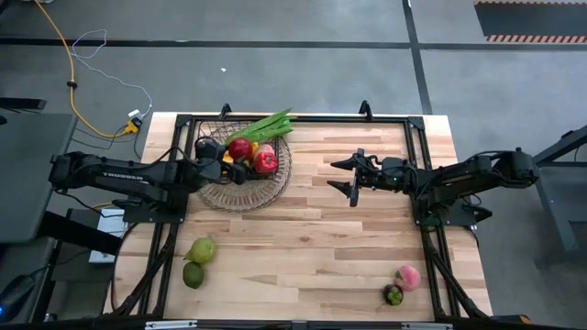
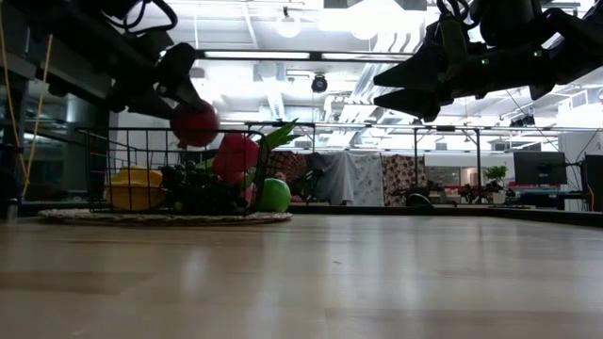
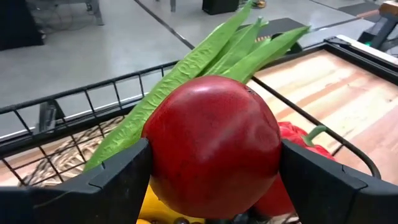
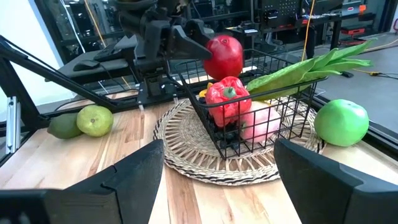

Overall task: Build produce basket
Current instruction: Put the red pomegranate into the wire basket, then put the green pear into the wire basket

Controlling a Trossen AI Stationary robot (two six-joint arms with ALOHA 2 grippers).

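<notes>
A dark wire basket stands on a round woven mat at the table's far left. It holds a red pepper, a pink piece, a yellow piece and dark grapes. Long green stalks lean over its far rim. A green apple lies just off the mat beside the basket. My left gripper is over the basket, shut on a round dark-red fruit. My right gripper hovers open and empty at the table's middle right. My left gripper pinches the round red fruit by two opposite sides between its two fingers. The fingers come from the table's left, slanting a little down. The fruit is lifted clear, above the basket's rim and the pieces inside.
A green pear and a darker green fruit lie near the front left. A pink peach and a dark purple piece lie at the front right. The wood between them is bare.
</notes>
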